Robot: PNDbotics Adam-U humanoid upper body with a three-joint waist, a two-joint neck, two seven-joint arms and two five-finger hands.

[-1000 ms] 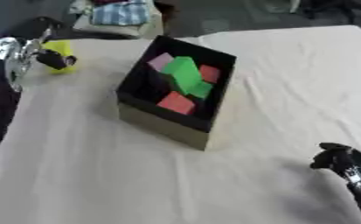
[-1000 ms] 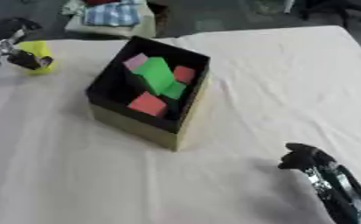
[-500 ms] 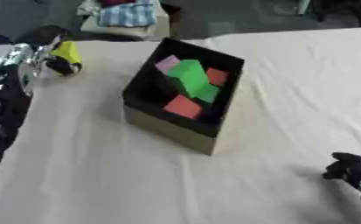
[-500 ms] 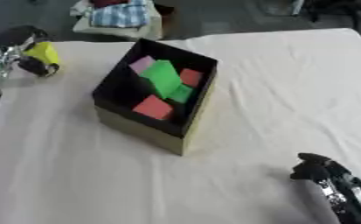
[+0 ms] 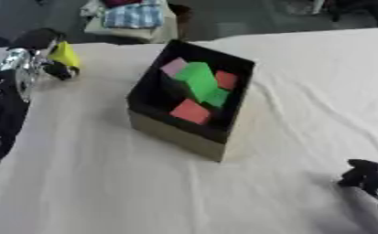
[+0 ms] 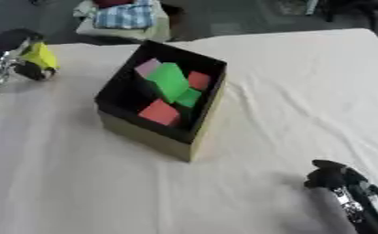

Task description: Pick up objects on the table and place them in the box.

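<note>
The left hand point(image 5: 40, 52), fingers curled round the yellow object point(image 5: 64, 54), has lifted it off the table point(image 5: 304, 73) and now holds it nearly still, away from the box point(image 5: 184, 132), while I cannot tell how the right hand point(image 6: 336, 180) holds its fingers

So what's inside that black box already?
The box holds coloured blocks: a big green one, a pink one and two red ones. Anything under them, or behind the near wall, is hidden.
</note>
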